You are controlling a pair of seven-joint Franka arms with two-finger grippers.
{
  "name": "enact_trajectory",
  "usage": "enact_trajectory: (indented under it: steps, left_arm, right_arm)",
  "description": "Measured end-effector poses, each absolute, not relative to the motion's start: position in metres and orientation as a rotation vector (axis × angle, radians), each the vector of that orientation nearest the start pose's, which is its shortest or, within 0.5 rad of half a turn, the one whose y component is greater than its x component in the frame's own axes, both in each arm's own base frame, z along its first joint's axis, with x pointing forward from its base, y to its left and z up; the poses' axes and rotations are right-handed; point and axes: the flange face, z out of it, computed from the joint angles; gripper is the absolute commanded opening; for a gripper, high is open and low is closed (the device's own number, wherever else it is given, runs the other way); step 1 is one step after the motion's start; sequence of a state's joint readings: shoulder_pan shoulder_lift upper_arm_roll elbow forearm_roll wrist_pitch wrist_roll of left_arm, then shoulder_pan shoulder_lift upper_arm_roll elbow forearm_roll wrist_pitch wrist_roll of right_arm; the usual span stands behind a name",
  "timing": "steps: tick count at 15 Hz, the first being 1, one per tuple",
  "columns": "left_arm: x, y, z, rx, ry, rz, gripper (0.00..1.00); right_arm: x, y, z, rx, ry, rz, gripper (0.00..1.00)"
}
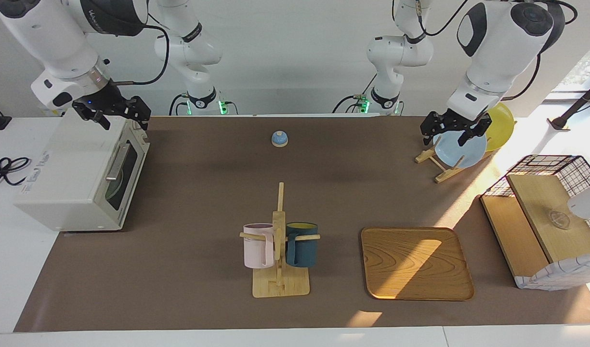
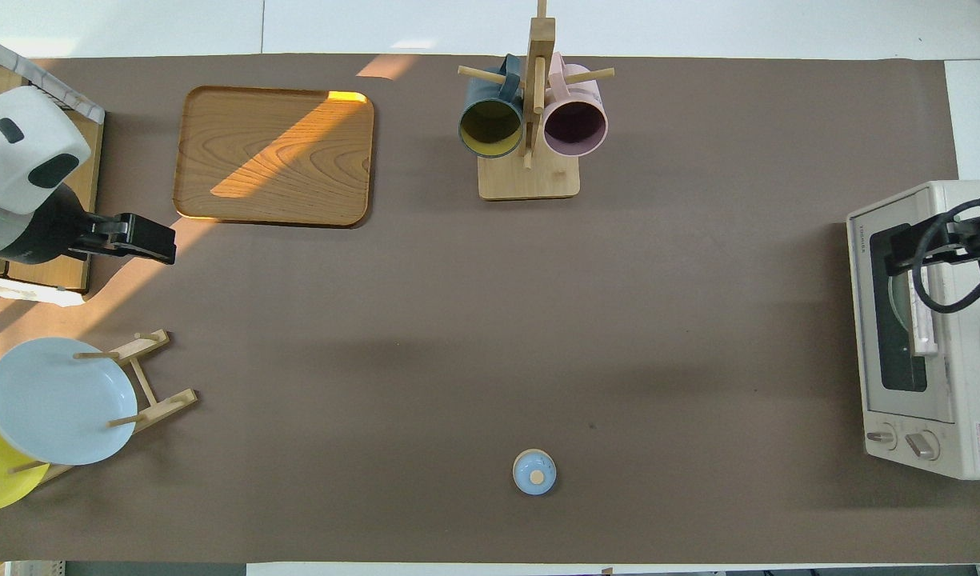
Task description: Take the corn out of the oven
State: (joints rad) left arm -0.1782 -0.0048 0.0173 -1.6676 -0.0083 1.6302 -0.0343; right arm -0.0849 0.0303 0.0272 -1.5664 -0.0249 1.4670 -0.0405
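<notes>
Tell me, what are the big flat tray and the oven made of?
The tray looks like wood with a smooth finish: you can see wavy brown grain lines across it. The oven seems to be painted off-white metal, with a dark glass door and a shiny metal bar handle, though I can't be certain.

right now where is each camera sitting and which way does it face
Facing view: high across the table, looking at the robots; both arms show in part, right gripper over the oven, left gripper over the blue plate.
Overhead view: above the robots' end, looking steeply down; only wrists and grippers show.
Shared: oven, mug rack, wooden tray.
</notes>
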Motion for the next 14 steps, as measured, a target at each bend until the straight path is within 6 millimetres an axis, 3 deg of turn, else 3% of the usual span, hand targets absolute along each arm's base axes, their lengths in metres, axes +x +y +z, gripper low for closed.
enact_trajectory:
  steps: [4, 8, 14]
  left_arm:
    - [0.548, -0.090, 0.586, -3.140, 0.198, 0.052, 1.00]
    - [0.548, -0.090, 0.586, -3.140, 0.198, 0.052, 1.00]
    - [0.548, -0.090, 0.586, -3.140, 0.198, 0.052, 1.00]
  right_arm:
    - [0.547, -0.049, 0.582, -3.189, -0.023, 0.162, 0.00]
    - [0.543, -0.063, 0.545, -3.279, -0.068, 0.166, 0.00]
    - [0.535, -0.102, 0.507, -3.292, 0.103, 0.178, 0.00]
